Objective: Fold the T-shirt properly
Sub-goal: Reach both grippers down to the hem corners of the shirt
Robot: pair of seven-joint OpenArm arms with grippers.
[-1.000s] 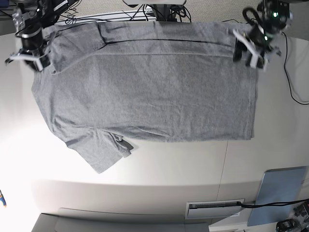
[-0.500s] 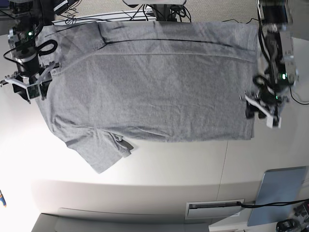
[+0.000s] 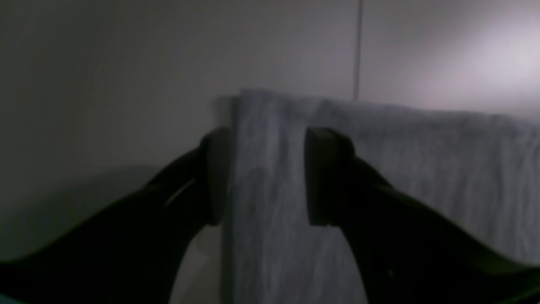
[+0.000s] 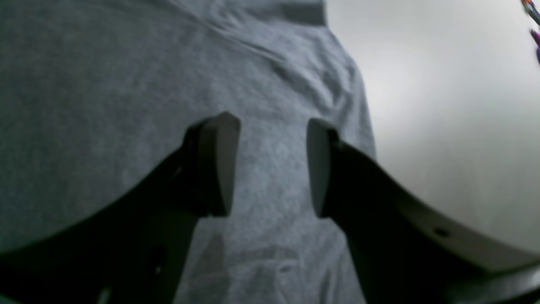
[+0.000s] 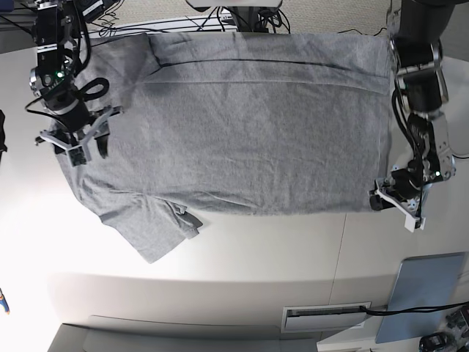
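Grey cotton fills most of the base view: the T-shirt [image 5: 234, 125] lies spread flat on the white table [image 5: 242, 249], plain side up, its far edge at the table's back near a tangle of cables [image 5: 242, 18]. One sleeve [image 5: 150, 224] sticks out from the near edge at the view's left, slightly rumpled. The right gripper [image 5: 77, 141] hangs over the shirt's left edge, jaws spread. The left gripper [image 5: 397, 205] sits at the shirt's near right corner, jaws also spread. A pale blue panel [image 5: 425, 293] lies well apart, at the lower right.

From the left wrist camera, the left gripper [image 3: 263, 175] straddles the shirt's straight side edge: one finger [image 3: 213, 177] is over bare table just beside the cloth, the other over the fabric [image 3: 379, 169]. The jaws stand apart and pinch nothing.

From the right wrist camera, the right gripper [image 4: 272, 164] has both black fingertips [image 4: 221, 162] over grey fabric [image 4: 105, 105], close to where the cloth's wrinkled edge meets the table. The jaws are wide apart, with nothing held; whether the tips touch the cloth cannot be told.
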